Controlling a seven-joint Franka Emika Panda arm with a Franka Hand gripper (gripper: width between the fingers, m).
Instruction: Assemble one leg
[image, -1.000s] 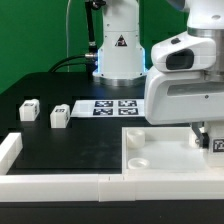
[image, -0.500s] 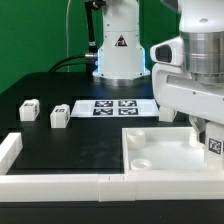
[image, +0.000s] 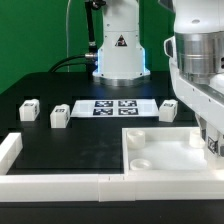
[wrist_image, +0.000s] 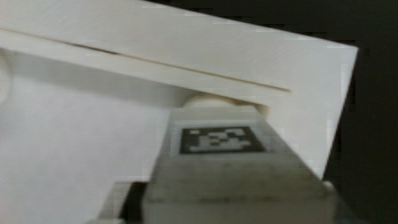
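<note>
My gripper (image: 211, 140) is at the far right of the exterior view, over the right side of the large white square panel (image: 160, 158). It is shut on a leg (wrist_image: 224, 150), a white block with a square marker. In the wrist view the leg's tip sits near the panel's raised rim (wrist_image: 160, 68) at a corner. The dark fingers (wrist_image: 128, 200) press on the leg's sides. Three loose legs stand on the black table: two on the left (image: 28, 109) (image: 59, 117) and one behind the panel (image: 168, 111).
The marker board (image: 112, 107) lies at the middle back, in front of the robot base (image: 118, 50). Long white bars lie along the front edge (image: 60, 186) and at the left (image: 10, 150).
The arm's body has swung toward the exterior view's right and uncovered the loose leg behind the panel. The held leg stays low over the panel's right side.
</note>
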